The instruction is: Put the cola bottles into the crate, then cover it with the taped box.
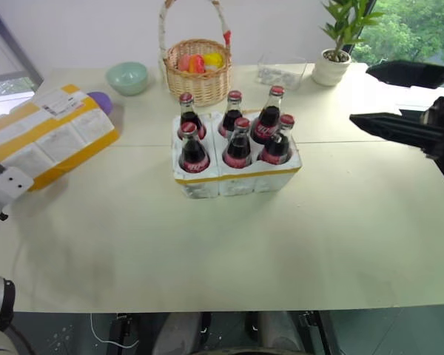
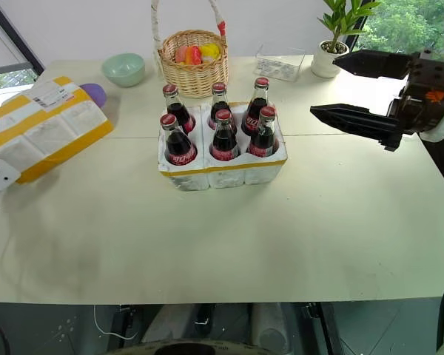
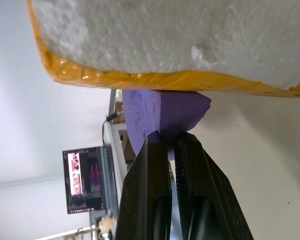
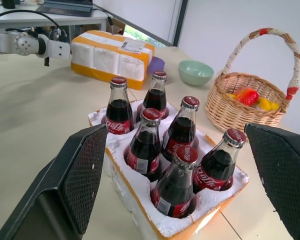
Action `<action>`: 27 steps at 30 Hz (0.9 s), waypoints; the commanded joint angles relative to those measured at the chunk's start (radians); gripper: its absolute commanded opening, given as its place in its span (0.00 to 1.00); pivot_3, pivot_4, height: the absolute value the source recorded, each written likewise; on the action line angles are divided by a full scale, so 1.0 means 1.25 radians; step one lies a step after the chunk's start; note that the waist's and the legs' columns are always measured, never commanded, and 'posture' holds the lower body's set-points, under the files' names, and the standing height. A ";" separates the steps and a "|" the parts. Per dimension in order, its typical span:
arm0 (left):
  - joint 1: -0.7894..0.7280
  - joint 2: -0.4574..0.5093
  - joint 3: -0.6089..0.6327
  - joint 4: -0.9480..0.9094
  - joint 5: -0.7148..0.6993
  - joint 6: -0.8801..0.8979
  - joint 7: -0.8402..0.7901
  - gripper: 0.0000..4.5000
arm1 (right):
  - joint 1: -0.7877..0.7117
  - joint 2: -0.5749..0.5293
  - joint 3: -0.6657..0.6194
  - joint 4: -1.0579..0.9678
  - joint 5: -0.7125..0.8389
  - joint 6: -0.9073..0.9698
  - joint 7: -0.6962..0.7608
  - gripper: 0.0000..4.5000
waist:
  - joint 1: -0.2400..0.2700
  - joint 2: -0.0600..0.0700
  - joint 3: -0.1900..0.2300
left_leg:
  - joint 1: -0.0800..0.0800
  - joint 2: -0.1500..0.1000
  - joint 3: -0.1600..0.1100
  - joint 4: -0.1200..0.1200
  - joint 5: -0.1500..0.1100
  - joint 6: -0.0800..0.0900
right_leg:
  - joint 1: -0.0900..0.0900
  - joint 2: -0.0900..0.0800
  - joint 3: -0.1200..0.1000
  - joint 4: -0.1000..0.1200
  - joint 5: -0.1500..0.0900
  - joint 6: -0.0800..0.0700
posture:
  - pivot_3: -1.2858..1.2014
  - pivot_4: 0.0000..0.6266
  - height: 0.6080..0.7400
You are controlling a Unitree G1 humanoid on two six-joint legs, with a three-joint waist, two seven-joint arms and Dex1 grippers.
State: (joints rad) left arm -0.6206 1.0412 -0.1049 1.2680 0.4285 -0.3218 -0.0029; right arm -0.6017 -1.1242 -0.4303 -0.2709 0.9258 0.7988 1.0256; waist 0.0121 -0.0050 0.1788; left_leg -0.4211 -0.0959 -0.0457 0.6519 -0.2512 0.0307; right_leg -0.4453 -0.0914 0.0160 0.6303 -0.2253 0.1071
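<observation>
All six cola bottles (image 1: 237, 137) stand in the wells of the crate (image 1: 237, 180), which sits near the middle of the table (image 1: 281, 244). The taped box (image 1: 41, 137) is at the left side of the table, well apart from the crate, and one end looks lifted. The left pincer (image 3: 167, 142) is closed, its two fingers pressed together just under the yellow edge of the box, with a purple object (image 3: 162, 112) beyond their tips; whether it grips the box I cannot tell. The right pincer (image 2: 348, 89) is wide open and holds nothing, hovering to the right of the crate. Behind the crate are a wicker basket (image 1: 198, 70), a green bowl (image 1: 127, 77) and a potted plant (image 1: 337, 55).
</observation>
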 commanded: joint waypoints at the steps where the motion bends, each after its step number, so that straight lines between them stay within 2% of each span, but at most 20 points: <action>1: 0.065 0.050 0.049 -0.091 -0.054 -0.062 -0.003 0.01 | -0.010 0.004 -0.009 0.000 -0.003 -0.020 -0.003 1.00 | 0.000 0.000 0.000 | 0.000 0.000 0.000 0.000 0.000 0.000 | 0.000 0.000 0.000 0.000 0.000 0.000 | 0.52 0.24 0.98; 4: 0.202 0.074 0.123 -0.245 -0.118 -0.078 -0.026 0.01 | -0.006 0.007 -0.005 0.006 -0.009 -0.027 -0.002 1.00 | -0.006 0.000 0.000 | 0.000 0.000 0.001 -0.001 0.000 0.000 | -0.001 0.000 0.000 0.000 0.000 0.000 | 0.52 0.24 0.98; 7: 0.437 0.065 0.264 -0.525 -0.189 -0.004 -0.058 0.01 | -0.003 0.011 0.001 0.015 -0.015 -0.033 0.003 1.00 | -0.016 0.000 0.000 | 0.000 0.000 0.002 -0.002 0.000 0.000 | -0.002 -0.001 0.000 0.000 0.000 0.000 | 0.52 0.24 0.98; 10: 0.656 -0.001 0.394 -0.814 -0.197 0.134 -0.090 0.01 | -0.004 0.015 0.013 0.026 -0.022 -0.043 0.012 1.00 | -0.019 0.000 0.000 | 0.000 0.000 0.006 -0.002 -0.001 0.002 | -0.002 -0.003 0.000 0.000 0.000 0.000 | 0.52 0.24 0.98; 13: 0.778 -0.089 0.447 -1.019 -0.166 0.270 -0.103 0.01 | -0.010 0.019 0.030 0.040 -0.031 -0.054 0.024 1.00 | -0.018 0.000 0.000 | 0.002 0.001 0.009 -0.002 -0.002 0.003 | -0.001 -0.004 0.000 0.000 0.000 0.000 | 0.52 0.24 0.98; 15: 0.821 -0.141 0.450 -1.105 -0.133 0.339 -0.099 0.01 | -0.006 0.012 0.044 0.040 -0.042 -0.060 0.043 1.00 | -0.016 0.000 0.000 | 0.004 0.001 0.009 -0.001 -0.002 0.003 | 0.001 -0.004 0.000 -0.001 0.000 0.000 | 0.52 0.24 0.98; 18: 0.834 -0.181 0.433 -1.156 -0.082 0.401 -0.094 0.01 | 0.013 -0.003 0.056 0.031 -0.048 -0.063 0.086 1.00 | -0.010 -0.001 -0.001 | 0.005 0.002 0.009 -0.001 -0.002 0.003 | 0.002 -0.004 0.000 -0.001 0.000 0.000 | 0.52 0.24 0.98; 22: 0.804 -0.198 0.406 -1.167 -0.031 0.434 -0.089 0.01 | 0.023 -0.024 0.051 0.013 -0.029 -0.048 0.131 1.00 | 0.001 -0.001 -0.001 | 0.006 0.002 0.010 -0.001 -0.002 0.003 | 0.002 -0.004 0.000 -0.001 0.000 0.000 | 0.52 0.24 0.98; 27: 0.775 -0.206 0.381 -1.149 -0.008 0.435 -0.099 0.01 | 0.027 -0.025 0.043 -0.002 -0.024 -0.036 0.128 1.00 | 0.001 -0.001 -0.001 | 0.006 0.002 0.010 -0.001 -0.003 0.004 | 0.002 -0.004 0.000 -0.001 0.000 0.000 | 0.52 0.24 0.98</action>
State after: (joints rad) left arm 0.3530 0.7790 0.3642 -0.1599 0.3961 0.2283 -0.1293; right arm -0.5615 -1.1338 -0.3374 -0.2512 0.8805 0.7563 1.1850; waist 0.0132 -0.0065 0.1775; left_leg -0.4141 -0.0934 -0.0331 0.6509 -0.2544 0.0352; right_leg -0.4422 -0.0962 0.0157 0.6287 -0.2256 0.1065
